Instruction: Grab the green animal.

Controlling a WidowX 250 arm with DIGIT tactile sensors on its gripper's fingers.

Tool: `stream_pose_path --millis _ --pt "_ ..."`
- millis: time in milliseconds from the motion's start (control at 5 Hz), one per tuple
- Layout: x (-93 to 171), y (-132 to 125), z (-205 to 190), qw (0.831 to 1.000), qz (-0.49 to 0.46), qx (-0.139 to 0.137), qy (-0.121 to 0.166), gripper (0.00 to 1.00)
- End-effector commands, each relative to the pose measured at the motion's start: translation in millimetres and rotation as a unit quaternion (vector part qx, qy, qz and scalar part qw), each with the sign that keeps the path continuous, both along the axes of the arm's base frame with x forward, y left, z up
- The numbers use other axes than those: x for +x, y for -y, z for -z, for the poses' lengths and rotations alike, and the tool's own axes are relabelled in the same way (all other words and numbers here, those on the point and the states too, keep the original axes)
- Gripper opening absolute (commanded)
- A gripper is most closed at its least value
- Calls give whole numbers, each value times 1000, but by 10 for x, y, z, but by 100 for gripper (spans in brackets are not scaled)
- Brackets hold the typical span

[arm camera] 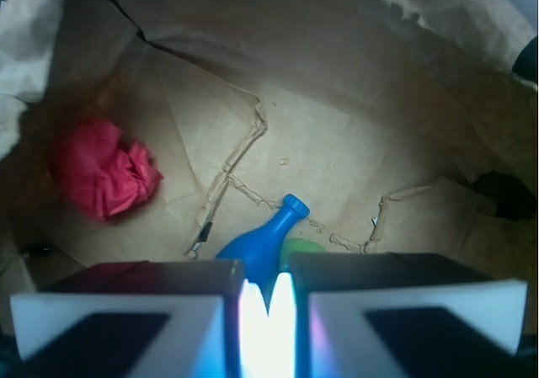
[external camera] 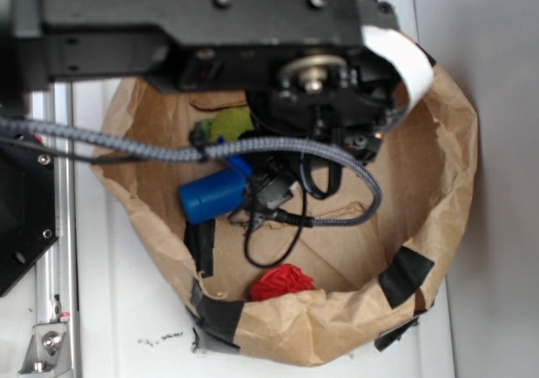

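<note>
Jaws look nearly closed with only a bright sliver between them and nothing gripped (hard to tell), so the gripper point(arm camera: 268, 311) hasn't grabbed the green animal point(arm camera: 301, 248), which sits beside the blue bottle point(arm camera: 261, 247) in the paper bag point(external camera: 337, 327).

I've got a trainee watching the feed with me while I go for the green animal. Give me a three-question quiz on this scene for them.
1. True or false: the blue bottle lies on its side inside the paper bag.
2. In the wrist view, which thing sits nearest the gripper? A) the red ball B) the blue bottle C) the black tape
3. Fill in: in the exterior view, the green animal shows just above the ____ bottle, partly hidden by the arm.

Key: 1 true; 2 B; 3 blue.
</note>
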State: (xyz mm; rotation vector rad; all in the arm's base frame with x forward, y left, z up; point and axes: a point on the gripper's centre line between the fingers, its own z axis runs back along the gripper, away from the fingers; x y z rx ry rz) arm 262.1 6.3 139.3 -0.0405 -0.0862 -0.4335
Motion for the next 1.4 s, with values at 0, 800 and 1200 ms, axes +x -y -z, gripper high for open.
stream_pose_path --millis 0,800,1200 --pt "45 64 -156 999 28 9 38 63" --pt "-131 -313 567 987 147 38 49 100" --pt "-121 -312 673 990 131 39 37 100"
